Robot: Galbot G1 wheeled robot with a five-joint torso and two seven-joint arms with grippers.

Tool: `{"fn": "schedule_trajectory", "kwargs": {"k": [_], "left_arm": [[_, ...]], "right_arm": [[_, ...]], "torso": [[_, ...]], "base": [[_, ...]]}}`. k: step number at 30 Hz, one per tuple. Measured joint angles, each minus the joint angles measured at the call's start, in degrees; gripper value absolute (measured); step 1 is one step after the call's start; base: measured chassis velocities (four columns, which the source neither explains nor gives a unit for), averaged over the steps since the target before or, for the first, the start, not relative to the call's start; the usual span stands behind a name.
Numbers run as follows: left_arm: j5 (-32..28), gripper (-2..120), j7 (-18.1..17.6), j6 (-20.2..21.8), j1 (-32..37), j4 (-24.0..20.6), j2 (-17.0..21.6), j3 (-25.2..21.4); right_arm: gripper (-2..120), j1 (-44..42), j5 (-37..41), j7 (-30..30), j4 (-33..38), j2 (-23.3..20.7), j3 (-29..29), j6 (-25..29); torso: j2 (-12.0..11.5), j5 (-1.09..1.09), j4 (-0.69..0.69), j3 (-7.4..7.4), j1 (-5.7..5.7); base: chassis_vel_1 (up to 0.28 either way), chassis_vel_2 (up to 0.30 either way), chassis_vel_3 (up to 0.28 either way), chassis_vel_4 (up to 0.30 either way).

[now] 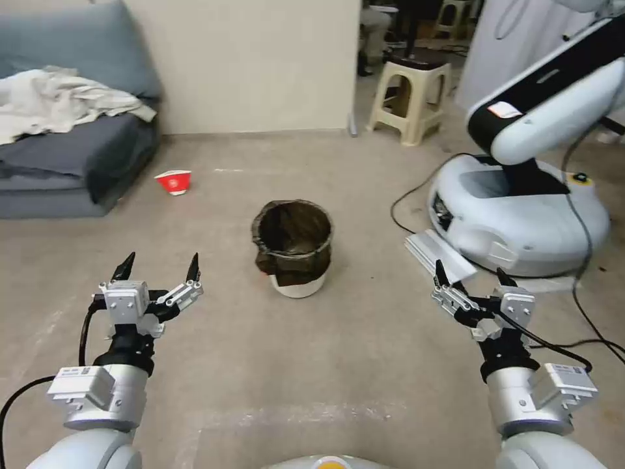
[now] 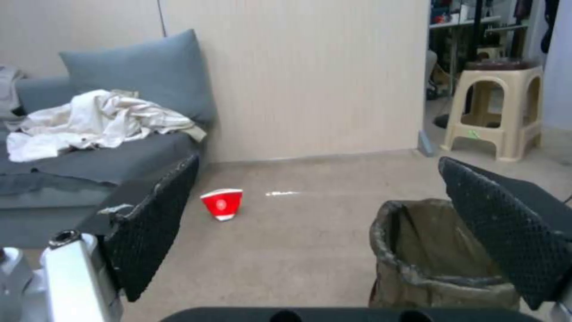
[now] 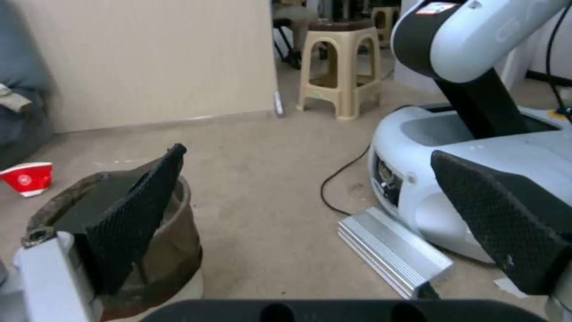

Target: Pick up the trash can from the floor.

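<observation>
Both arms reach forward from the lower corners of the head view, roughly mirrored, forearms angled slightly inward. Left claw [image 1: 158, 268] held low on the robot's left, its 2 black-tipped fingers [image 1: 193, 267] spread wide apart, tips pointing forward and up. Right claw [image 1: 472, 277] at about the same height on the robot's right, fingers [image 1: 441, 272] likewise spread wide. Nothing between the fingers of either claw. Silver wrist housings sit behind each claw, with black cables trailing from both wrists. In each wrist view, the 2 textured black pads [image 2: 156, 223] [image 3: 134, 219] stand far apart at the frame's sides.
</observation>
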Motion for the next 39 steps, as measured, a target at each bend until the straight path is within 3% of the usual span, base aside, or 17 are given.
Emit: {"fn": "schedule_trajectory", "kwargs": {"k": [11,39], "left_arm": [[-0.1,100,0.0,-0.1,0.1,-0.1,-0.1,-0.2],[-0.5,100,-0.1,1.1,-0.6,-0.1,0.0,-0.1]], "right_arm": [[100,0.1,0.2,-0.1,0.0,0.0,-0.1,0.2],[100,0.1,0.2,-0.2,-0.1,0.0,-0.3,0.4]], "torso": [[0.0,0.01,-0.01,0.0,0.0],[0.0,0.01,-0.02,0.0,0.01]], "base": [[-0.018,0.024,0.02,-0.02],[-0.118,0.125,0.127,-0.119]]}}
